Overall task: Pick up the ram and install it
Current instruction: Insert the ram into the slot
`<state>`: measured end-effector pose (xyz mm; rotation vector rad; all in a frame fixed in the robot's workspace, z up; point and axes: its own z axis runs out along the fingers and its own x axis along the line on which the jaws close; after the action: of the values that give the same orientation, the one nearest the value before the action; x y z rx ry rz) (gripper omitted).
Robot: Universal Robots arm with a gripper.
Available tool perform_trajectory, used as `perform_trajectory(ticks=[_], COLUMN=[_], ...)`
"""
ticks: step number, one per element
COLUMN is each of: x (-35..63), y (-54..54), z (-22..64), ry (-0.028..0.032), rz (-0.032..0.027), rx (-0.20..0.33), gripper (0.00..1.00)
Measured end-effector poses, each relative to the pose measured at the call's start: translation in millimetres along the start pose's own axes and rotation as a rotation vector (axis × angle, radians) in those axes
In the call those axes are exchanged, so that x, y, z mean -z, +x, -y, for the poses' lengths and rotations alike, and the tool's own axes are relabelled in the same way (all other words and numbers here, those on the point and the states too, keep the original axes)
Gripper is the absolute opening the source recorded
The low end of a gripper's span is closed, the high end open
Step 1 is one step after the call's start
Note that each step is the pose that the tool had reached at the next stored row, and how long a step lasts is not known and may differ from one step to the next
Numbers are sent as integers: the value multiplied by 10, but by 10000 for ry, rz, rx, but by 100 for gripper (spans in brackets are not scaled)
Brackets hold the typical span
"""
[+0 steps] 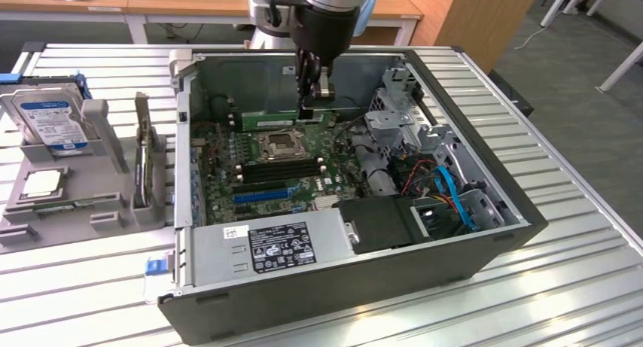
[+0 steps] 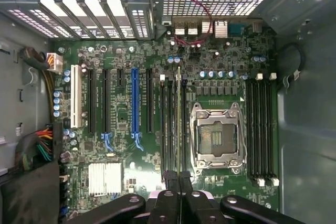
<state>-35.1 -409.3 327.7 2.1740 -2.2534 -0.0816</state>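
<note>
The ram [image 1: 269, 121] is a long green stick held level inside the open computer case [image 1: 502, 211], above the memory slots between the empty CPU socket [image 1: 279, 144] and the blue slot. My gripper [image 1: 313, 100] reaches down from above and is shut on the stick's upper edge near one end. In the wrist view the ram [image 2: 179, 119] appears edge-on as a thin line running away from the black fingers [image 2: 169, 182]. It lies along the black memory slots [image 2: 169, 124] beside the CPU socket [image 2: 218, 137]. I cannot tell whether its lower edge touches a slot.
Another bank of memory slots [image 2: 261, 127] lies on the socket's other side. A power supply [image 1: 271, 245], a drive cage [image 1: 402, 114] and blue cables [image 1: 457, 200] crowd the case. On the exterior view's left, a grey holder [image 1: 60, 211] carries a hard drive [image 1: 50, 117], a silver chip [image 1: 42, 183] and an upright card [image 1: 146, 162].
</note>
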Motion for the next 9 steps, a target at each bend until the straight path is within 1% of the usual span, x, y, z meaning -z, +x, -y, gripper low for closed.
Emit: perform_trajectory(ticks=[9], x=[-117], y=[3], z=[5], ry=[5], rz=[2], rx=[1], gripper=[11])
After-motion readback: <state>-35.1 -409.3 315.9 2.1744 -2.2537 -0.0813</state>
